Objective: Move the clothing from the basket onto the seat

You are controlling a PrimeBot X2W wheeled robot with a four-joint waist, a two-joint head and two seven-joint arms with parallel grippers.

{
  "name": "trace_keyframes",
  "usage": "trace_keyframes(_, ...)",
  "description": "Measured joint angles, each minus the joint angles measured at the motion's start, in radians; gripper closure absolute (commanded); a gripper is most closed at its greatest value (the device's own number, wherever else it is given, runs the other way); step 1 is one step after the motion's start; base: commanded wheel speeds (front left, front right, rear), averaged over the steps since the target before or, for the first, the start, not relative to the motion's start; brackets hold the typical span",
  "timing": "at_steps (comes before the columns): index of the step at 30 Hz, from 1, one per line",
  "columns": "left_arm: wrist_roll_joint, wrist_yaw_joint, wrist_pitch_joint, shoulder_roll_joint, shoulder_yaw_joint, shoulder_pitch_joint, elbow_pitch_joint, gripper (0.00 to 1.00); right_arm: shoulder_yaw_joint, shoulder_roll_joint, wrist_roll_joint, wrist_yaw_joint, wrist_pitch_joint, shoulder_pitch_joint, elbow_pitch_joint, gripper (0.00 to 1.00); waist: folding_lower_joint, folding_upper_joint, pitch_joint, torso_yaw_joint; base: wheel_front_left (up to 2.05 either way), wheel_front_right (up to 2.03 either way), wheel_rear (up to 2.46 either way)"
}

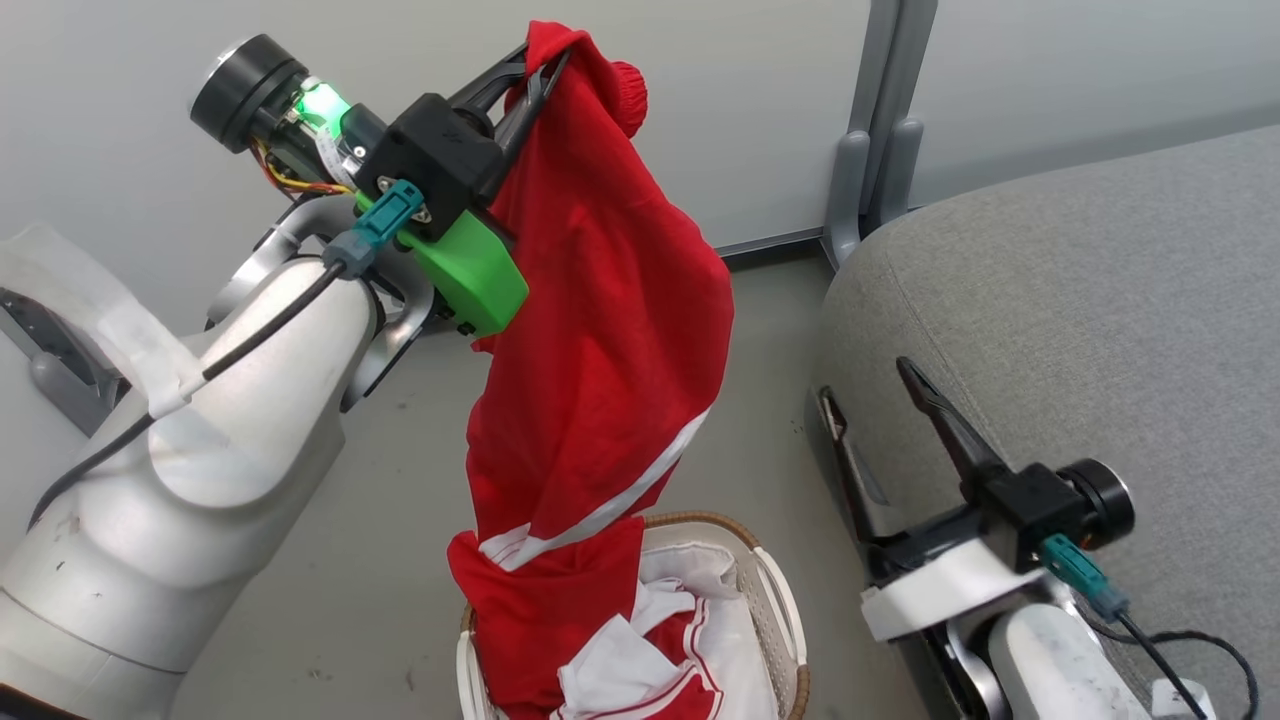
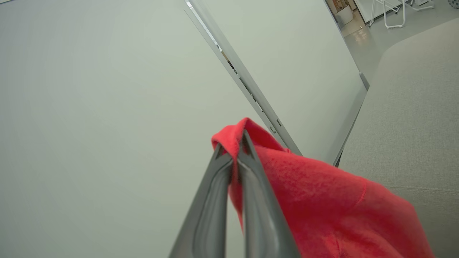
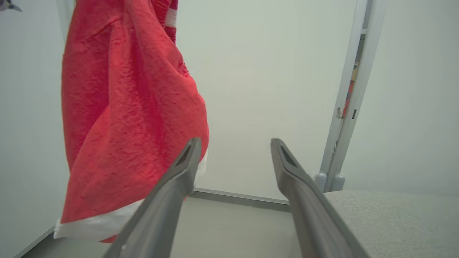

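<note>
The left claw [image 1: 535, 75] pinches a top fold of the red garment [image 1: 600, 330], which hangs limp, its hem clear of the basket [image 1: 775, 590] below. It looks soft and light, and a bunched fold should grip best. The right claw [image 1: 865, 385] is spread beside the seat [image 1: 1080, 300].

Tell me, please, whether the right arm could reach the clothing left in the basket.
Probably yes: the open right gripper sits just beside the basket with nothing between them; the hanging garment covers only its left side.
</note>
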Motion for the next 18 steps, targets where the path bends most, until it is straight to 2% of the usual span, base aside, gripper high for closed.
trace_keyframes(8, -0.003, 0.0, -0.007, -0.016, -0.026, -0.015, -0.008, 1.0, 0.135, 0.001, -0.029, 0.0, 0.0, -0.193, 0.121, 0.0, 0.0, 0.0, 0.007, 0.014, 0.0, 0.0, 0.0)
trace_keyframes(18, -0.006, 0.0, -0.015, -0.031, -0.064, -0.019, -0.019, 1.0, 0.231, 0.0, -0.065, 0.0, 0.0, -0.359, 0.272, 0.0, 0.0, 0.0, 0.013, 0.034, 0.0, 0.0, 0.0)
